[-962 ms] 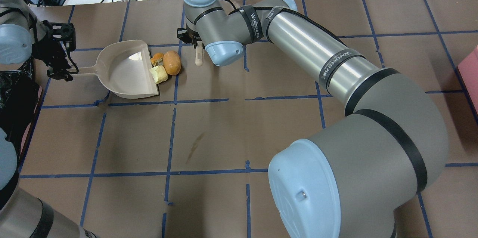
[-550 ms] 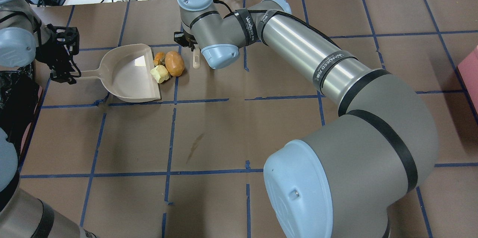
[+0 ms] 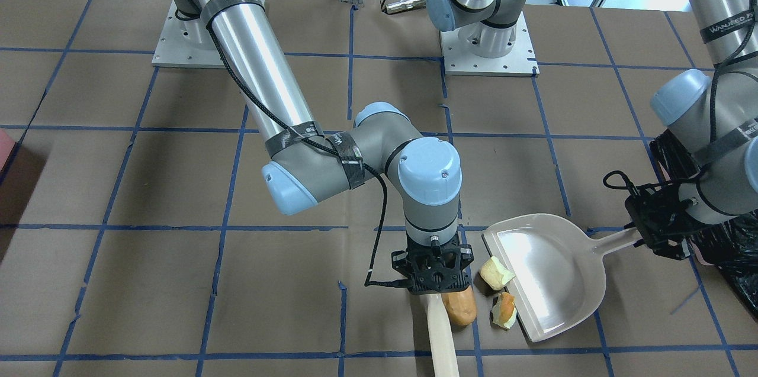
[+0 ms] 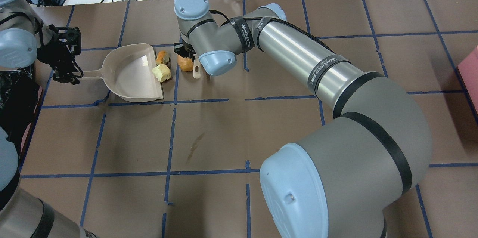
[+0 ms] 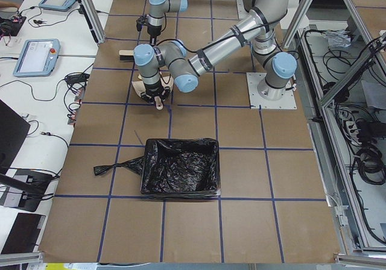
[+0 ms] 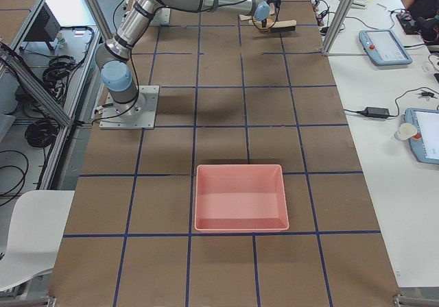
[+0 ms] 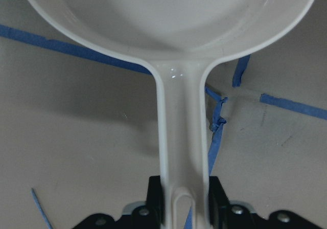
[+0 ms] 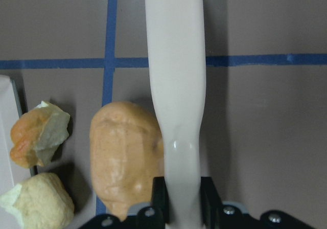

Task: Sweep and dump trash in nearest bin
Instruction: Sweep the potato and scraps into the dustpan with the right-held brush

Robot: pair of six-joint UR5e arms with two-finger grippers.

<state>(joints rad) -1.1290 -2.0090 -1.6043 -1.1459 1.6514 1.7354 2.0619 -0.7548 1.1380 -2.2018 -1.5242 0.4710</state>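
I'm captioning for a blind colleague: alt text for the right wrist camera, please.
The right gripper clamps a pale handle running up the frame, a brown-orange lump just left of it. An orange scrap and a yellow scrap lie further left, by the dustpan.

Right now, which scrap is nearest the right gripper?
The brown-orange oval lump: it lies right beside the handle the right gripper holds. The pale yellow chunk and orange chunk sit farther off, by the dustpan.
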